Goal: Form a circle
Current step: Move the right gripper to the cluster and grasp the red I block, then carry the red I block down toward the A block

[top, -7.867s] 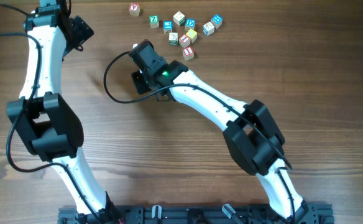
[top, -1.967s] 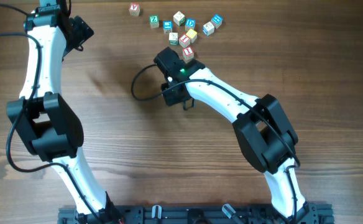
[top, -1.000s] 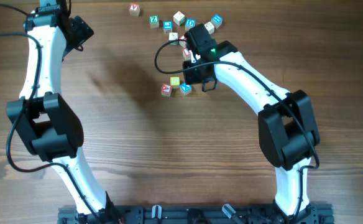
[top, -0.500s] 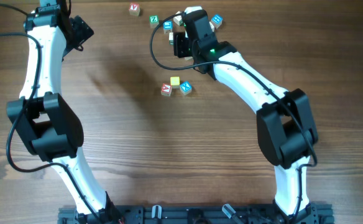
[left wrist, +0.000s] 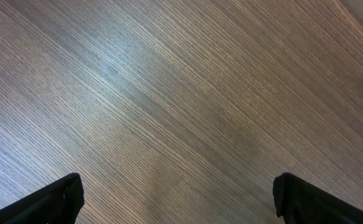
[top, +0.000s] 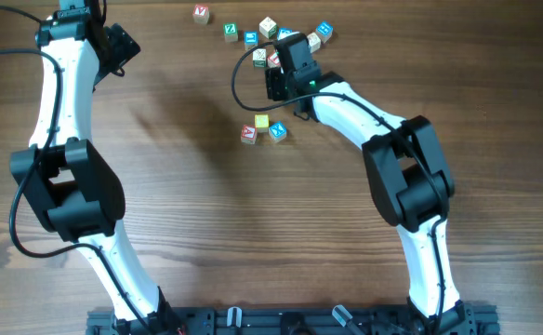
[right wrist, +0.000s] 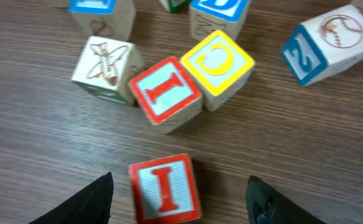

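Two fingers of the right tool (right wrist: pixel 180 190) stand apart, one on each side of a red I block (right wrist: pixel 164 188). Bare wood shows in both gaps, so nothing is clamped yet. The block sits nearly square to the fingers with its flat sides facing them. As a cube, it has no long axis to line up with.

Just beyond that block, away from the robot, a second red I block (right wrist: pixel 166 93) touches a yellow C block (right wrist: pixel 217 60). A whitish block with a plane drawing (right wrist: pixel 105 64) lies just beside the second red one, to its left. Farther out from the red I block, a blue S block (right wrist: pixel 327 40) lies off to the right. More loose blocks (top: pixel 231 31) are scattered on the far side.

The circle (top: pixel 264 127) is only begun. Three blocks, one red (top: pixel 248 134), one yellow (top: pixel 262 121) and one blue (top: pixel 278 131), huddle close together on the surface (top: pixel 188 186). They lie near the red I block, on the side toward the robot's base and a little to the left.

That, I judge, is the way the coming move has to go: close on the block, then draw it back toward the base to join the three. The right arm is plainly the nearer one. The left tool (left wrist: pixel 178 193), its fingers wide apart over bare wood, sits well away to the left of the red I block.
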